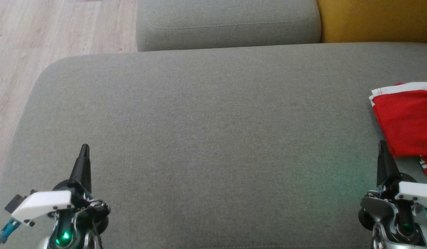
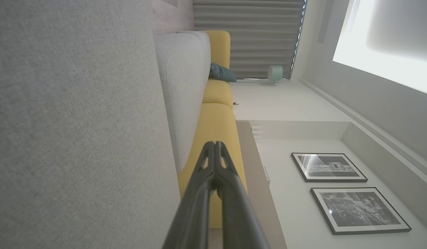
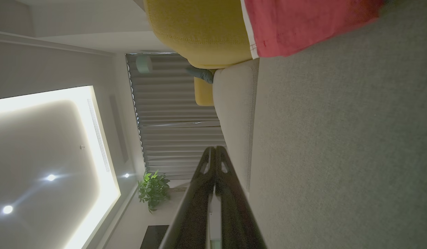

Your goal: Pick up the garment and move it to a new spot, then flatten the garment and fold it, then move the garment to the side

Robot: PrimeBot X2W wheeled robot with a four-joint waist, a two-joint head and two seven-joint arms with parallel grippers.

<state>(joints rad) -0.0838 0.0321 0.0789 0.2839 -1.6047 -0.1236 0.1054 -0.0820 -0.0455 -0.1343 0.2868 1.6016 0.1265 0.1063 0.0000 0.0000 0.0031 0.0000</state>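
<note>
The garment (image 1: 407, 121) is red with white trim and lies folded at the right edge of the grey sofa seat (image 1: 213, 138); the right wrist view catches it as a red patch (image 3: 296, 24) at the top. My right gripper (image 1: 382, 145) is shut and empty, its tips just left of the garment's near corner. In its own wrist view the two dark fingers (image 3: 215, 152) meet at the tip. My left gripper (image 1: 85, 148) is shut and empty at the lower left, far from the garment, its fingers (image 2: 214, 145) pressed together.
A grey back cushion (image 1: 227, 24) and a yellow cushion (image 1: 376, 20) stand behind the seat. Wooden floor (image 1: 44, 34) lies off the seat's left edge. The left wrist view has framed pictures (image 2: 329, 167) on a wall.
</note>
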